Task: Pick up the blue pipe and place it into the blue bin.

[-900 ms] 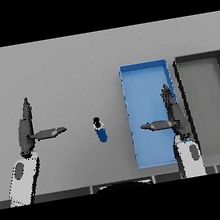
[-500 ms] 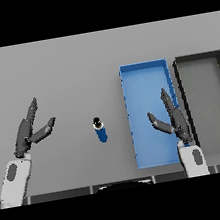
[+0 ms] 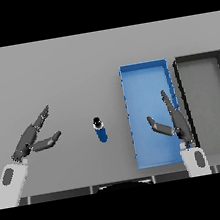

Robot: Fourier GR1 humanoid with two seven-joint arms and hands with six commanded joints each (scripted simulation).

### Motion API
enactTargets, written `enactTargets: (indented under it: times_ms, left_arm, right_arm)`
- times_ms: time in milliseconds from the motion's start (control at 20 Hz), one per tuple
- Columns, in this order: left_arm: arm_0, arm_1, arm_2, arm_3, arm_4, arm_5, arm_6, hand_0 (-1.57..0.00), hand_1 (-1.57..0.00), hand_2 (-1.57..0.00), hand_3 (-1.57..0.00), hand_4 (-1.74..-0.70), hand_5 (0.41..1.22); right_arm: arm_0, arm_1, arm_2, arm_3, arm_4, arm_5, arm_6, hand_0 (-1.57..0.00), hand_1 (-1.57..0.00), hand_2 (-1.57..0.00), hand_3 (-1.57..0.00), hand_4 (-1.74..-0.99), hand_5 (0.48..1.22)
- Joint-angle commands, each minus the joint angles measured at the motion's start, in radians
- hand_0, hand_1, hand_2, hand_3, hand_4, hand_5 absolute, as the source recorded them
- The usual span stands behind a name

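Two robot hands are held spread and empty while the blue pipe waits untouched on the desk.

In the head view, the blue pipe is seen on the grey desk, between the two arms and just left of the blue bin, apart from its wall. The left robot hand is held wide, fingers and thumb parted, well to the pipe's left; the right robot hand is likewise spread and is placed over the bin's floor. A dark bin is set beside the blue one. The reach is judged not yet made. A good grasp is best taken across the pipe's body, with the fingers closed evenly, so that the pipe is not rolled or knocked aside.
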Motion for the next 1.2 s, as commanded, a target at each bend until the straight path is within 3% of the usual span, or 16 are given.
enactTargets:
  times_ms: [0, 200, 450, 650, 800, 1150]
  left_arm:
    - [0.019, 0.008, -0.019, -0.027, -0.002, -0.025, -0.012, 0.0, 0.0, 0.0, 0.0, -1.1, 0.567]
    - [0.035, -0.013, -0.104, -0.109, -0.016, -0.072, 0.031, 0.0, 0.0, 0.0, 0.0, -1.14, 0.503]
    - [0.018, -0.091, -0.19, -0.114, -0.116, -0.041, 0.052, 0.0, 0.0, 0.0, 0.0, -1.18, 0.469]
    - [0.001, -0.16, -0.229, -0.062, -0.167, -0.023, 0.041, 0.0, 0.0, 0.0, 0.0, -1.19, 0.465]
    - [-0.05, -0.239, -0.252, 0.003, -0.167, -0.023, 0.092, 0.0, 0.0, 0.0, 0.0, -1.2, 0.467]
    - [-0.14, -0.343, -0.289, 0.153, -0.231, -0.02, 0.043, 0.0, 0.0, 0.0, 0.0, -1.13, 0.462]
  right_arm:
    - [-0.002, 0.003, 0.008, -0.005, 0.001, 0.005, -0.008, 0.0, 0.0, 0.0, 0.0, -1.193, 0.605]
    - [0.001, 0.01, 0.019, 0.004, 0.006, 0.011, -0.018, 0.0, 0.0, 0.0, 0.0, -1.208, 0.611]
    - [0.004, 0.005, 0.011, -0.016, -0.008, 0.015, -0.001, 0.0, 0.0, 0.0, 0.0, -1.221, 0.618]
    - [0.022, 0.017, 0.025, -0.034, 0.007, 0.006, 0.005, 0.0, 0.0, 0.0, 0.0, -1.23, 0.622]
    - [0.032, 0.012, 0.017, -0.04, 0.001, 0.006, -0.011, 0.0, 0.0, 0.0, 0.0, -1.229, 0.621]
    - [0.037, 0.007, 0.012, -0.036, 0.007, 0.007, -0.002, 0.0, 0.0, 0.0, 0.0, -1.201, 0.605]
